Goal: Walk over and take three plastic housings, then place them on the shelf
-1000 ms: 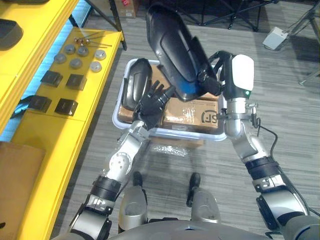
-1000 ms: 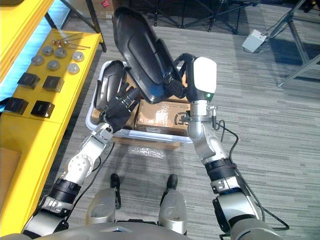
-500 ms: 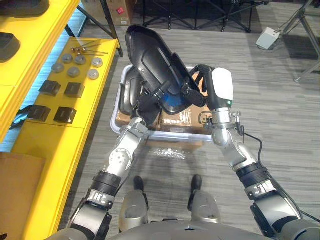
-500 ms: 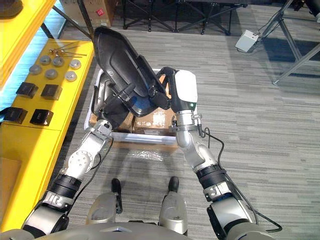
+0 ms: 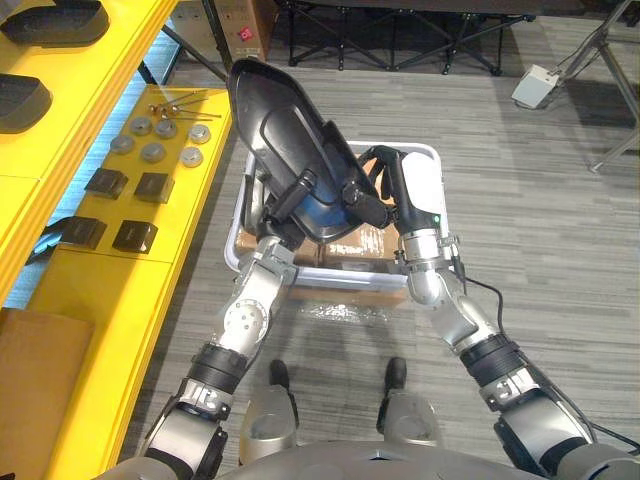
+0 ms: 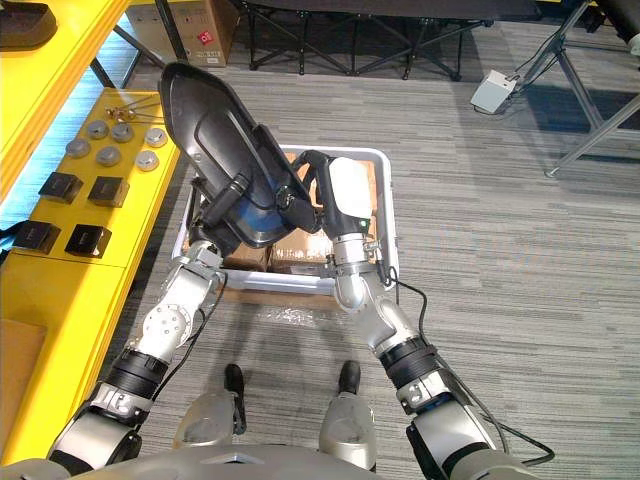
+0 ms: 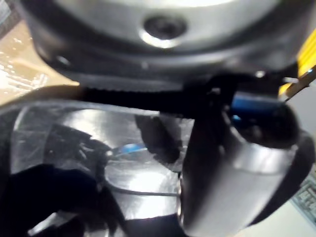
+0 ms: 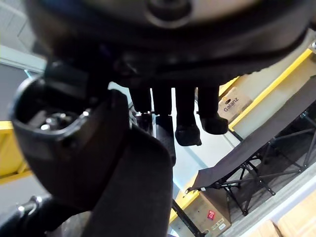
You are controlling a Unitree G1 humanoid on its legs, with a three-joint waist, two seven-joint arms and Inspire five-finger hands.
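Observation:
A large black plastic housing [image 5: 280, 130] is held up tilted over the left end of a white bin [image 5: 428, 152]. My right hand [image 5: 385, 180], with a white cover on its back, grips the housing's right lower edge. My left hand [image 5: 290, 195] comes up from below; its thumb lies across the housing's inner face and its fingers are hidden behind the shell. In the left wrist view the thumb [image 7: 232, 163] stands over a shiny dark surface. Two more black housings [image 5: 55, 20] lie on the yellow upper shelf at the far left.
Inside the bin sit cardboard boxes [image 5: 365, 245]. The yellow lower shelf [image 5: 100, 300] on the left carries several metal discs [image 5: 155, 150] and black blocks [image 5: 130, 235]. Black folding frames [image 5: 400, 40] stand behind the bin, and a white box [image 5: 535, 85] lies on the grey floor.
The housing has swung left and lower toward the yellow shelf with my right hand. My left hand has begun to close on its underside. The camera has shifted too.

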